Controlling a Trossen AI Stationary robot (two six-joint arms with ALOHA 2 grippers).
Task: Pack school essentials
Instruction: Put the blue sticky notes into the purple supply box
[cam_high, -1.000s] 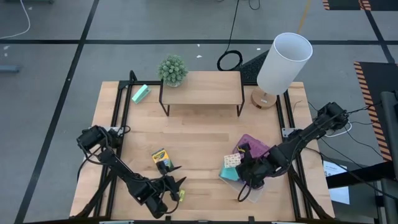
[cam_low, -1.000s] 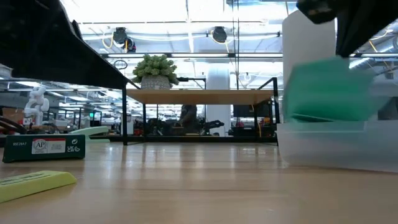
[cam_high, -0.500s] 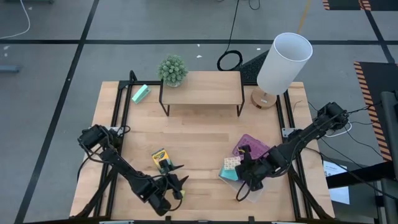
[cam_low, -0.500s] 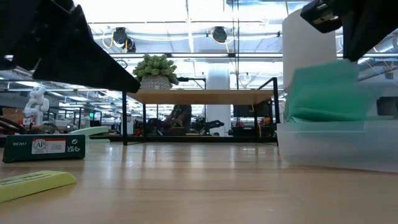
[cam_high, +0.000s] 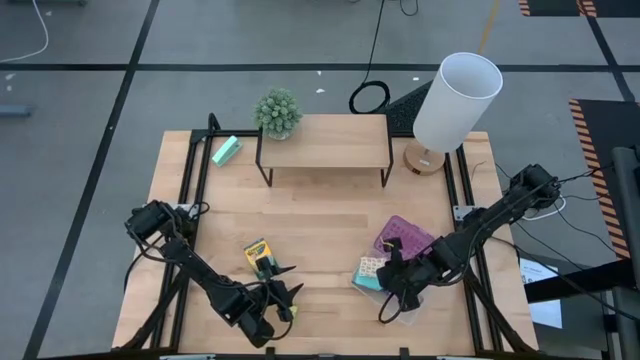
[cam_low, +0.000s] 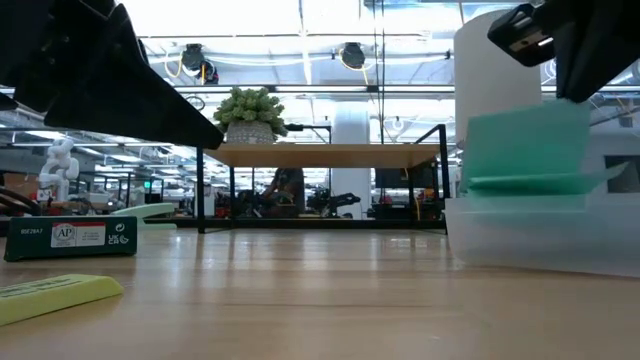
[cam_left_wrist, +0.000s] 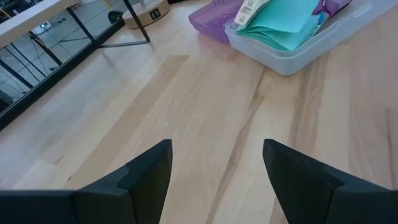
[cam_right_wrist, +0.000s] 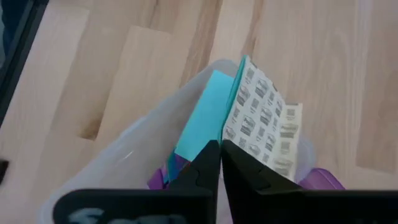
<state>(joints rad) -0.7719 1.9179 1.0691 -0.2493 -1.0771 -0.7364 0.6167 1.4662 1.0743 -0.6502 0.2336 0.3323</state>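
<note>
The left gripper (cam_high: 285, 300) is hovering low near the table's (cam_high: 320, 215) front edge, just beside the crayon box (cam_high: 259, 254). The right gripper (cam_high: 392, 281) is reaching over the clear box (cam_high: 405, 306), at a patterned card pack (cam_high: 372, 266) that is leaning on teal sheets (cam_high: 366, 282). A purple lid (cam_high: 402, 236) is lying just behind. A lamp (cam_high: 452, 100), a plant (cam_high: 278, 112) on a shelf (cam_high: 325, 141) and a mint block (cam_high: 227, 150) are standing well back.

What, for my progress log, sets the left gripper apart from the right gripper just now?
The left gripper is open; the right gripper is shut. The left gripper faces bare table near the crayon box; the right gripper is over the clear box that holds the card pack. Both are dark and low over the table.
</note>
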